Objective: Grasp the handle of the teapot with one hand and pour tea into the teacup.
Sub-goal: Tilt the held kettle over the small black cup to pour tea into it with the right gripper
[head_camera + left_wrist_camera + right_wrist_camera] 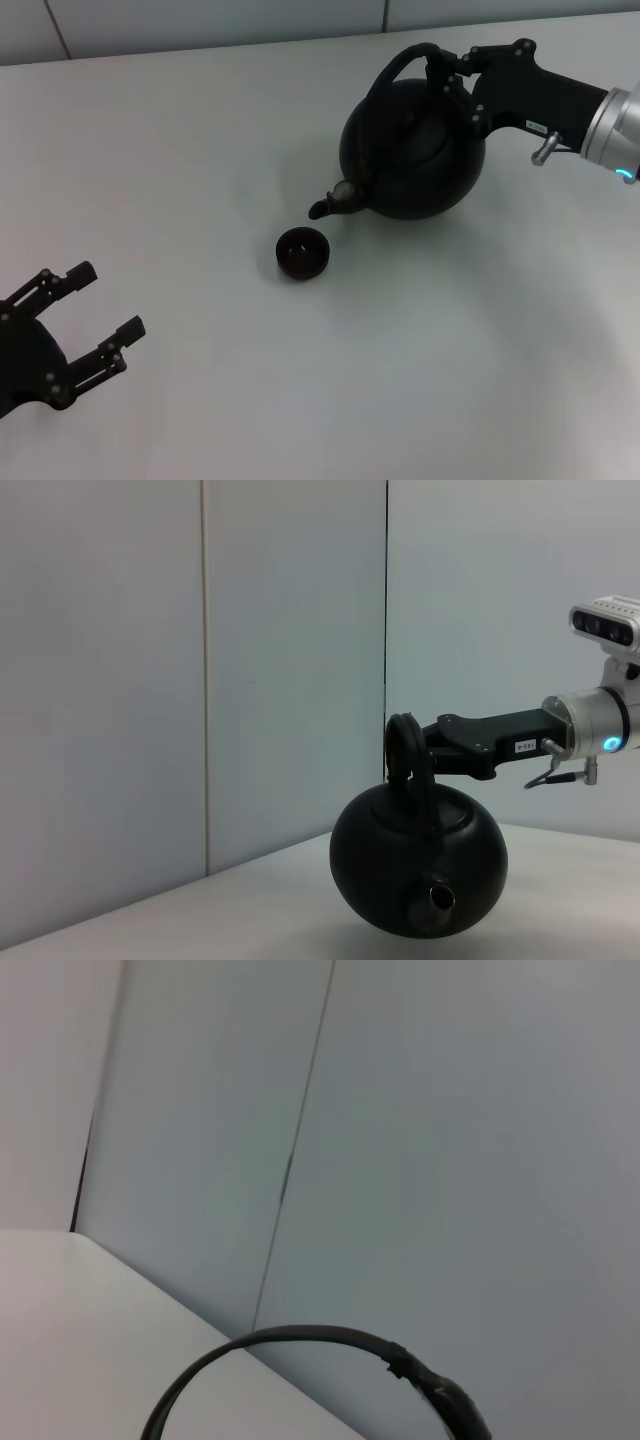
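The black teapot (415,150) hangs above the table, tipped so its short spout (325,205) points down toward the small black teacup (301,252). The spout's tip is just above and beside the cup's far rim. My right gripper (447,72) is shut on the arched handle (395,68) at its top. In the left wrist view the teapot (418,867) hangs from the right gripper (425,752), clear of the table. The right wrist view shows only the handle's arc (310,1345). My left gripper (95,315) is open and empty near the table's front left.
The white table (200,150) ends at a grey wall (200,20) behind the teapot.
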`<state>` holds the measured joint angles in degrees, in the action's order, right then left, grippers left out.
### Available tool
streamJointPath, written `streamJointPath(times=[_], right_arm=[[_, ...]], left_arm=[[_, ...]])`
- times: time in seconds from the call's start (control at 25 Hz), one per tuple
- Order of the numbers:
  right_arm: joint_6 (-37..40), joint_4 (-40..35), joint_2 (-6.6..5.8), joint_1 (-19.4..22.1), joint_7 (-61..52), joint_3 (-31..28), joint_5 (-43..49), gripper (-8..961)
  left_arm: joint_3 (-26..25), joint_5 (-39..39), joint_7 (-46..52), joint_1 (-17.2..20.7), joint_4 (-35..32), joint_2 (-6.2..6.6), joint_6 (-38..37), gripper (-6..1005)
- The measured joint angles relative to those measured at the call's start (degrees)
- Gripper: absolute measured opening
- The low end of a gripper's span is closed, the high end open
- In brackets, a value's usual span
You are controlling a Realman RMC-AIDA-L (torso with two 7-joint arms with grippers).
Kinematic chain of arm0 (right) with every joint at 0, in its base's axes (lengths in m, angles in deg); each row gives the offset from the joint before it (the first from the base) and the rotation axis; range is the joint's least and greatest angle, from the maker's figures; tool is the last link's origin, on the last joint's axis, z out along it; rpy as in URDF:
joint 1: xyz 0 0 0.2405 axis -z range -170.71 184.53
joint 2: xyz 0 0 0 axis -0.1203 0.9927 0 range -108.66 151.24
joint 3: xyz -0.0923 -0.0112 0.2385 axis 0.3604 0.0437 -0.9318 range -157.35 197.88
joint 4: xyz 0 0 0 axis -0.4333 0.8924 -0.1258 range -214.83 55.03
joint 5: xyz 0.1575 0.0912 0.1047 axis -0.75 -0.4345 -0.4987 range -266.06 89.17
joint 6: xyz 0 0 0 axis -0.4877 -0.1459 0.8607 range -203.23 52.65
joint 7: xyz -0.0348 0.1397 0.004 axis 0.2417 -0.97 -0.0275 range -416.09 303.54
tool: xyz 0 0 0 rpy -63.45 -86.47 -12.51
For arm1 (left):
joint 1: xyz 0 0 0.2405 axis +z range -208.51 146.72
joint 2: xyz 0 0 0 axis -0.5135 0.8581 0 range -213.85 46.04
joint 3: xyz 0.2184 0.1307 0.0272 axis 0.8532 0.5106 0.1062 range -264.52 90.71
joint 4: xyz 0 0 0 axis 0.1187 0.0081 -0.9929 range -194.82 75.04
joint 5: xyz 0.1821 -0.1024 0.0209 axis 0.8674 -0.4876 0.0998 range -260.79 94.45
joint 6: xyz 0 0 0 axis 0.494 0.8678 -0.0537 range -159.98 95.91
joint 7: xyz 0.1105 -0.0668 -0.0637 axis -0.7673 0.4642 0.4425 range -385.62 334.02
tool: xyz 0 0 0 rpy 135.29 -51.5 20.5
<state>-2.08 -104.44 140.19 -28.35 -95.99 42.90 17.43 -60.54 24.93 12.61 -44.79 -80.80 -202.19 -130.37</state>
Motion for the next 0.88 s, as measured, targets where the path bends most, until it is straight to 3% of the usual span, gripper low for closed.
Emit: streamJointPath(times=[0.88], right_arm=[[-1.01,-3.2,0.0,-0.99,2.18,4.86,0.14,94]], left_arm=[[0.0,-0.54,0.0,0.01,0.08,0.0,-0.08,791]])
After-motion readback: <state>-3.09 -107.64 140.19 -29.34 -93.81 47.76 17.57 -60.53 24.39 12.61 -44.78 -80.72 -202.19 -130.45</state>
